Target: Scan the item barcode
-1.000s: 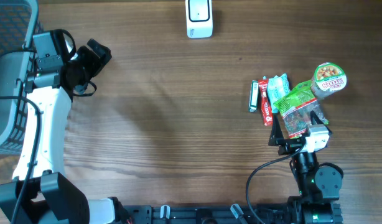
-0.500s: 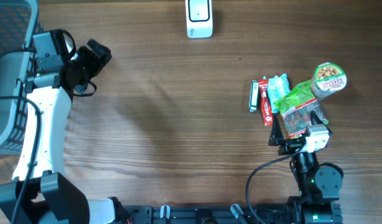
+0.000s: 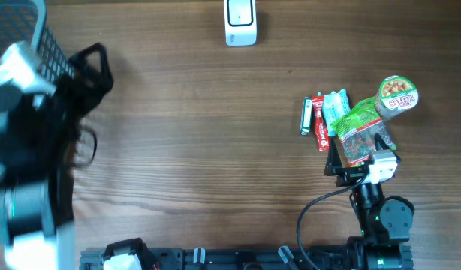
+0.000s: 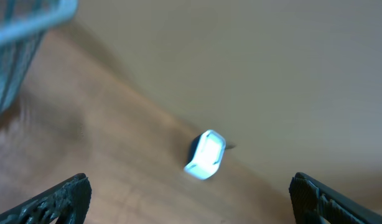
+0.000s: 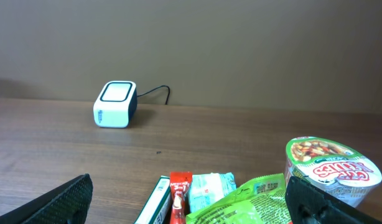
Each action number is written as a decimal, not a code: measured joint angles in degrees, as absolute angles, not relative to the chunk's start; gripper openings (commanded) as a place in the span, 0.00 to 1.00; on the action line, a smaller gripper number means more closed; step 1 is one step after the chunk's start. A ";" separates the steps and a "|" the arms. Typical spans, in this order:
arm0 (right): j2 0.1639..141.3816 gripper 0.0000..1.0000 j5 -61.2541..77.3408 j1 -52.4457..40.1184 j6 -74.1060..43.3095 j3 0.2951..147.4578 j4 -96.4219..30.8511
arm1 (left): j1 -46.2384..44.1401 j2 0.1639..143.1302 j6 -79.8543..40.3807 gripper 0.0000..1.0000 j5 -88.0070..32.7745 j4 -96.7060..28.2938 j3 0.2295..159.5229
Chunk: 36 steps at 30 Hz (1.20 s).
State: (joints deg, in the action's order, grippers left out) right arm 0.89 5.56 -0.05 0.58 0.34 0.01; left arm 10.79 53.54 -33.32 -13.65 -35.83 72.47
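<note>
The white barcode scanner (image 3: pixel 240 21) sits at the table's far edge; it also shows as a blurred white block, the scanner (image 4: pixel 205 154), in the left wrist view and as the scanner (image 5: pixel 115 104) at far left in the right wrist view. A pile of items lies at the right: a noodle cup (image 3: pixel 397 96), a green bag (image 3: pixel 357 124), a red sachet (image 3: pixel 319 126), a pale teal pack (image 3: pixel 336 103) and a slim box (image 3: pixel 307 115). My right gripper (image 3: pixel 358 152) stands open just short of the green bag (image 5: pixel 253 202), holding nothing. My left gripper (image 3: pixel 90 66) is open, empty and blurred, far left.
A blue plastic basket (image 3: pixel 44 26) stands at the far left corner, its rim (image 4: pixel 29 22) close to the left gripper. A cable runs from the scanner along the wall. Bare wood lies between the left arm and the item pile.
The left arm has swung fast and is now blurred; its gripper has shifted left and up toward the basket. The right arm and the items have not moved.
</note>
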 measured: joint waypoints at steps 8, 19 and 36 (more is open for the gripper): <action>0.89 1.00 5.56 -0.05 0.58 0.34 0.01 | 10.79 38.68 -33.30 1.00 -11.86 -48.75 73.36; 0.89 1.00 5.56 -0.05 0.58 0.34 0.01 | 6.24 20.10 -33.32 1.00 -6.44 -70.76 73.08; 0.89 1.00 5.56 -0.05 0.58 0.34 0.01 | 2.72 1.74 -33.30 1.00 -2.39 -58.74 55.13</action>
State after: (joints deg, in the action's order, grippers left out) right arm 0.89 5.56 -0.05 0.58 0.34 0.01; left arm 2.72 1.74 -33.30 -2.39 -58.74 55.13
